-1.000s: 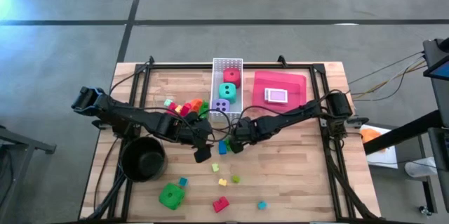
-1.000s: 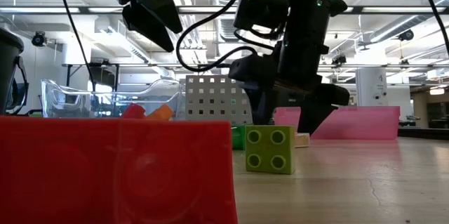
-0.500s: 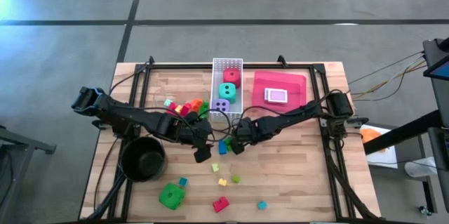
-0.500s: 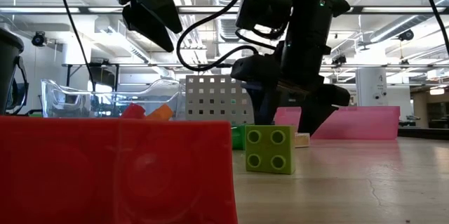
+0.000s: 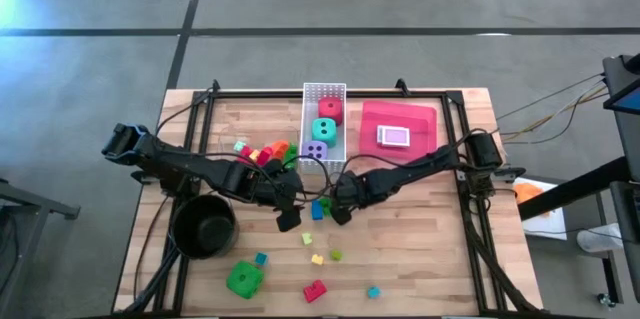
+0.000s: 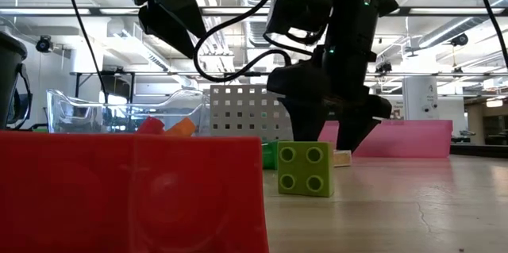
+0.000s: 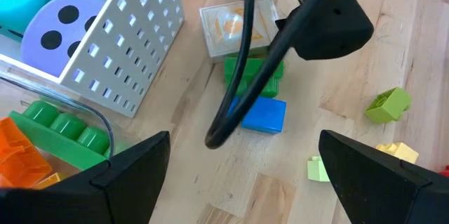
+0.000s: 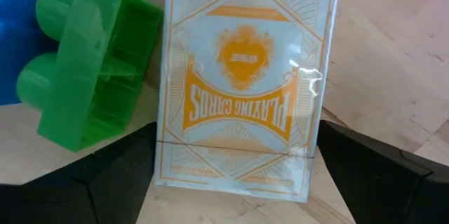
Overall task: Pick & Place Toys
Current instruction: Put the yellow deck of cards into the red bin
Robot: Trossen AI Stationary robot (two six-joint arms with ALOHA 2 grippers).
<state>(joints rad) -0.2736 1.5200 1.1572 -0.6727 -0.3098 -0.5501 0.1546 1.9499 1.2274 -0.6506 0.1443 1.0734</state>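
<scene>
Wooden surface point(image 5: 420, 249), carrying the scattered toys and both arms at mid-table. White perforated basket point(image 5: 324, 124) at the far middle, already loaded with red, teal and purple dice, evidently the sorting place for dice. Red tray point(image 5: 425, 119) just beside it, bearing one flat card pack, apparently the place for card packs. Round black pot point(image 5: 204, 225) near the left arm, untouched. Green die point(image 5: 243, 279) and small bricks lying loose toward the near edge, not yet collected. Left gripper point(image 5: 289, 206) raised over the middle, jaws apart, holding nothing, waiting. Right gripper point(image 5: 337, 206) lowered, jaws wide apart, straddling the playing-card pack point(image 8: 242, 87) lying flat on the wood; likely set for a pinch across its width. Green brick point(image 8: 88, 97) touching the pack's side, blue brick point(image 7: 262, 115) just beyond: possible obstruction on closing.
</scene>
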